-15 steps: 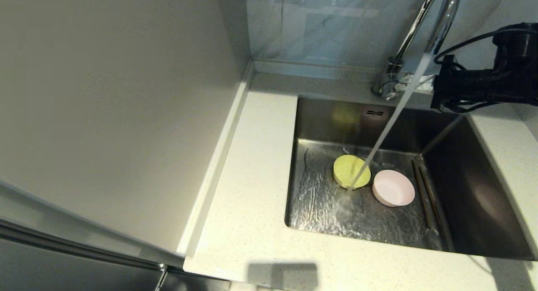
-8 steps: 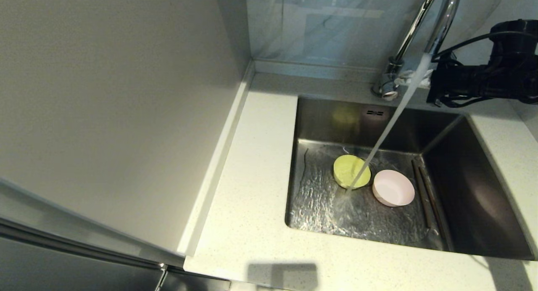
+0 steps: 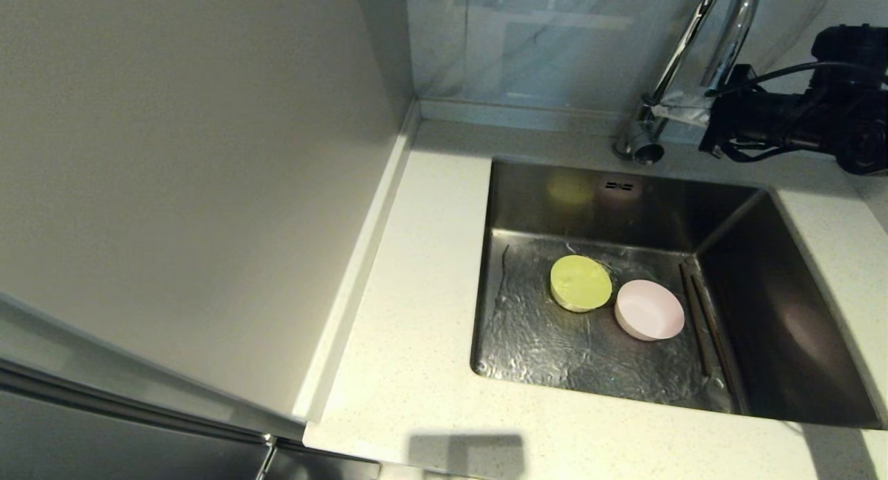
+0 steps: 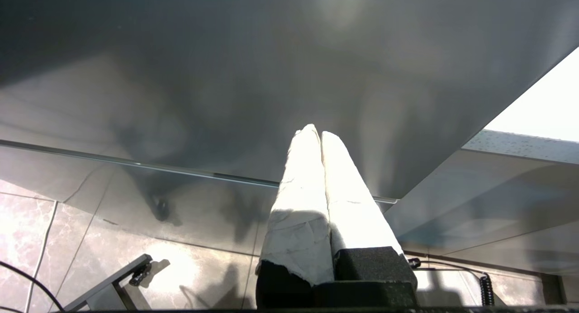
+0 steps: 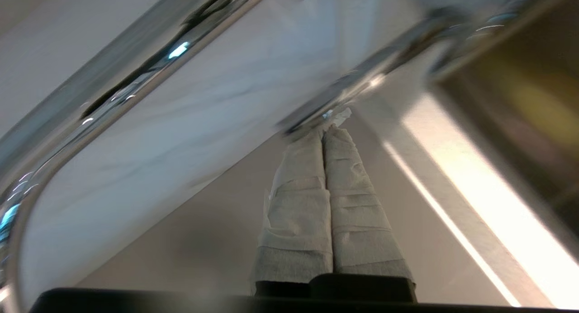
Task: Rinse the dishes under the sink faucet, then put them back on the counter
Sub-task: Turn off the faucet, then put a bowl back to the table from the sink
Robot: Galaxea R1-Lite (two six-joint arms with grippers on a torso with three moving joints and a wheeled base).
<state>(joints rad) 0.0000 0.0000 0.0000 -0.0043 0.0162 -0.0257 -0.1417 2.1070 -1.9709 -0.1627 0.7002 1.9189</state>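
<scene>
Sitting wet on the sink (image 3: 798, 369) floor, your yellow-green bowl (image 3: 581, 283), pink bowl (image 3: 649, 310) and chopsticks (image 3: 702, 320) await lifting to the counter (image 3: 416, 313). Your right gripper (image 3: 667, 109), pinched shut and empty, presses the faucet (image 3: 694, 43) lever; no water runs. Left gripper (image 4: 320, 134) hangs parked below, shut.

The sink (image 3: 798, 369) is set into the counter (image 3: 416, 327), with the faucet (image 3: 666, 84) behind it, while inside it the yellow-green bowl (image 3: 580, 283) is placed just left of the pink bowl (image 3: 649, 310), and the chopsticks (image 3: 702, 320) are laid right of both.
</scene>
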